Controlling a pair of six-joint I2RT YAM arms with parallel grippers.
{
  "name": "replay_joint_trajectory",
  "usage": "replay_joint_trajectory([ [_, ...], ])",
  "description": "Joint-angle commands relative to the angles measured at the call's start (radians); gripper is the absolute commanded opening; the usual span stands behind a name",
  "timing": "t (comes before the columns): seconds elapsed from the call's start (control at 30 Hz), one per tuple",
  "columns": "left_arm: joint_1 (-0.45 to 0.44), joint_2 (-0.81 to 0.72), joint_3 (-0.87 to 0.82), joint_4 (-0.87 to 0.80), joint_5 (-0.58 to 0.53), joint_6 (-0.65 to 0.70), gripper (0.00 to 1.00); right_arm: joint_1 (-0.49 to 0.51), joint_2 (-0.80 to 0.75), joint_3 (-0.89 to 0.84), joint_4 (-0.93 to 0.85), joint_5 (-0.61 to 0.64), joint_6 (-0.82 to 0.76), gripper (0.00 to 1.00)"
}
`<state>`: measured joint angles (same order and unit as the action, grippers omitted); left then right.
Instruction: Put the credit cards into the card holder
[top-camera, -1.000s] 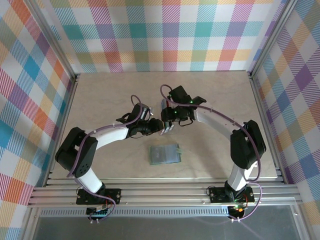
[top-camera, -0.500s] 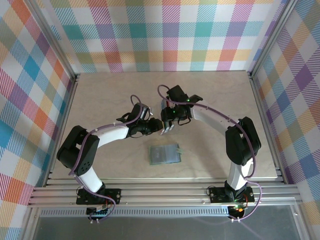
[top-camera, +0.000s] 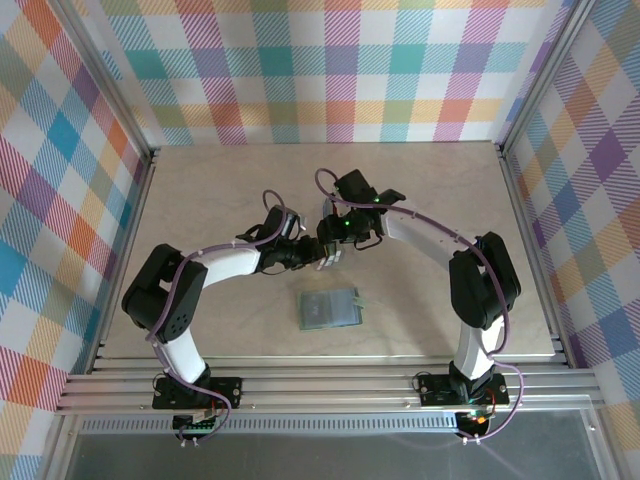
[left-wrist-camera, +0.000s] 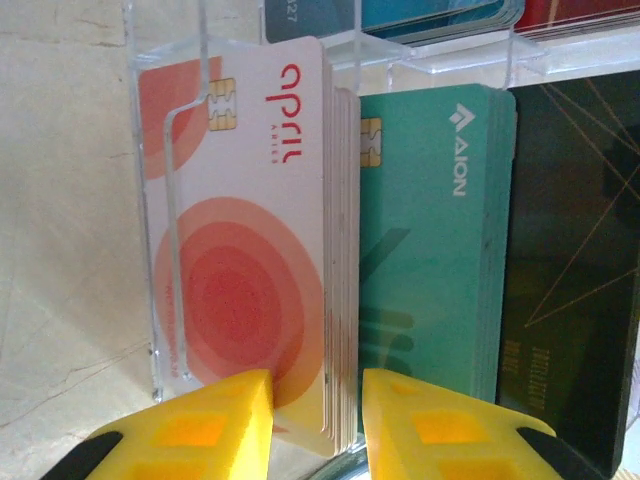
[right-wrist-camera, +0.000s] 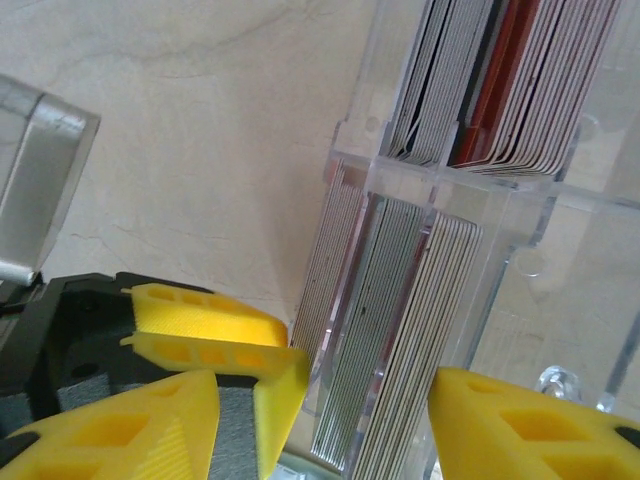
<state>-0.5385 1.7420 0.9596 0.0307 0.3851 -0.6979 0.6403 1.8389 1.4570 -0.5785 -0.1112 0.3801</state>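
Left gripper closing on credit cards (left-wrist-camera: 240, 250); right gripper (right-wrist-camera: 322, 400) straddles tray (right-wrist-camera: 500, 215).

Arms: two, left arm (top-camera: 215, 268) and right arm (top-camera: 430, 235).
Grippers: two, left gripper (left-wrist-camera: 315, 405) and right gripper (right-wrist-camera: 330, 430).
Wallet (top-camera: 330, 308): one, by tabletop's near edge, about midway along.
Tray (left-wrist-camera: 150, 330): one, clear, at tabletop centre.
Card stacks, tray row closest to left wrist camera: three, pink stack (left-wrist-camera: 240, 250), teal stack (left-wrist-camera: 430, 250), black stack (left-wrist-camera: 570, 270).
Row behind: at least two, blue stack (left-wrist-camera: 440, 14) and red stack (left-wrist-camera: 580, 12), both cut off by frame.
Cards per stack: too thin to count.
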Motion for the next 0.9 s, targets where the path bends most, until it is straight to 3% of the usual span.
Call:
replay_joint_trajectory([
  [0.0,0.009,0.014,0.021,0.021,0.026,0.022,0.29,-0.008,-0.023,-0.013,0.032,-0.094,0.007,0.56],
  [0.3,0.009,0.033,0.023,0.025,0.029,0.025,0.29,-0.03,-0.046,-0.03,0.059,-0.167,0.023,0.56],
  [0.87,0.009,0.044,0.021,0.026,0.031,0.028,0.27,-0.05,-0.093,-0.055,0.072,-0.194,0.036,0.54],
])
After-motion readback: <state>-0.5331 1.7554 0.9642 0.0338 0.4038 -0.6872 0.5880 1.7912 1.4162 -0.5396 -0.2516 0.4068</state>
